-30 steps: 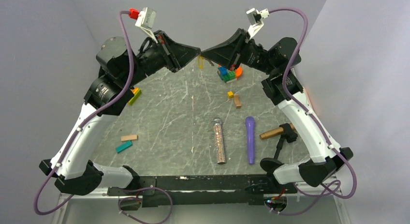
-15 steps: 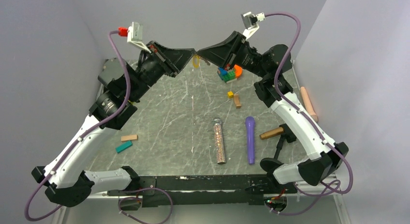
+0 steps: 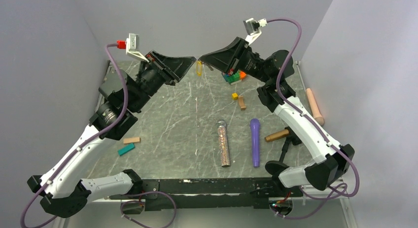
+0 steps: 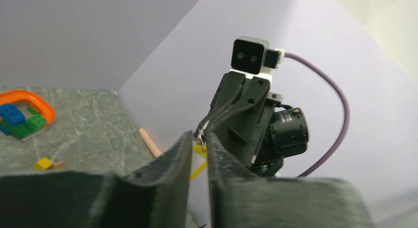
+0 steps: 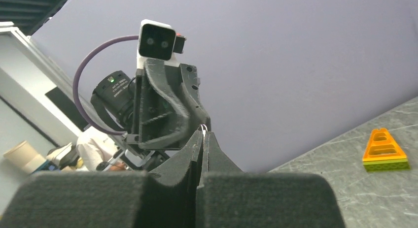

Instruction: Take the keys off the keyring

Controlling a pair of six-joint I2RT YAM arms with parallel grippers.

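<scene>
Both grippers meet tip to tip, raised above the far middle of the table. A tiny yellow loop-shaped tag and a grey key [image 3: 198, 66] hang just below where they meet. My left gripper [image 3: 193, 58] has its jaws nearly together, with the yellow tag showing between them. My right gripper [image 3: 201, 57] is shut on the thin wire keyring [image 5: 202, 127], which pokes out above its tips. The ring [image 4: 203, 130] also shows in the left wrist view, at the tip of the right gripper.
Coloured bricks with an orange frame [image 3: 232, 75] sit at the far middle. A small yellow cube [image 3: 235, 96], a brown block [image 3: 242, 104], a glitter tube [image 3: 224, 143], a purple cylinder [image 3: 255, 142] and a peach rod [image 3: 314, 105] lie right of centre. Tan [image 3: 131, 140] and teal [image 3: 126, 149] blocks lie left.
Both arms have lowered and shifted slightly left, keeping their tips together. The key still hangs between them.
</scene>
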